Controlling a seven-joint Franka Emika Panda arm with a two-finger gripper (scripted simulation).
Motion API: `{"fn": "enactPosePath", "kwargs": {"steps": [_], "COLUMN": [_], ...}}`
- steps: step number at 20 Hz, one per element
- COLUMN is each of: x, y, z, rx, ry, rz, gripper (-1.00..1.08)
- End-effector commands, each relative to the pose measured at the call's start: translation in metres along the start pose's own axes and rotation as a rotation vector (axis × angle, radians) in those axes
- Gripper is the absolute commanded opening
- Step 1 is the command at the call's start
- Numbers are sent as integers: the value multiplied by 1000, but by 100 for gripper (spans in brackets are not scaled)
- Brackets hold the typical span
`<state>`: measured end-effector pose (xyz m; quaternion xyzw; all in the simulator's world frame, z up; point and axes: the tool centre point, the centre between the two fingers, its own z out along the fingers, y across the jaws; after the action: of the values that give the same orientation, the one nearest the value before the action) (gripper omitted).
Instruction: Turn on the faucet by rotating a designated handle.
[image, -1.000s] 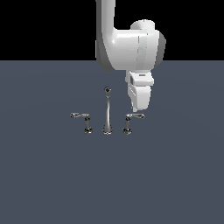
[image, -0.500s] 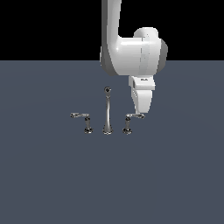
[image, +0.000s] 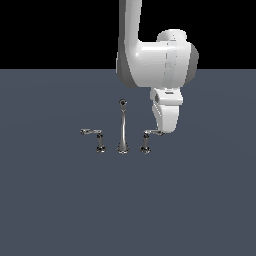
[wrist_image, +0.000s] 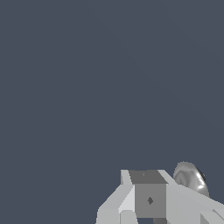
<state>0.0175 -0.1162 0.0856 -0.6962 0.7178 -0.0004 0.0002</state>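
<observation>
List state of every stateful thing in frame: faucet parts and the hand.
spout: upright, no water visible.
handle: arm pointing to the exterior view's right, its tip hidden behind the hand.
other handle: arm pointing to the exterior view's left, untouched, clear of the arm.
hand: down at the handle's tip; open or shut cannot be told, contact unclear.

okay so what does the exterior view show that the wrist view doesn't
Only the exterior view shows the whole shiny chrome faucet: its tall slender spout, the mirror-twin lever handle on that view's left, the target lever handle on its right, and the white arm above. Only the wrist view shows a rounded chrome piece close up, too cropped to identify, beside the grey gripper. Both show the gripper and the dark grey floor.
</observation>
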Motion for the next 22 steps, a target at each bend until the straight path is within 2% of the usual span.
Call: {"fn": "enactPosePath", "kwargs": {"steps": [1,5,7,22], "x": [4,10,5,-6], "y": [9,22,14,65], "z": [0,0,-1,0], "rx": [-1,-1,10,0], "ry": [0,0,-1,0], "rz": [1,1,-6,1], "gripper": [-100,-100,-100,-100]}}
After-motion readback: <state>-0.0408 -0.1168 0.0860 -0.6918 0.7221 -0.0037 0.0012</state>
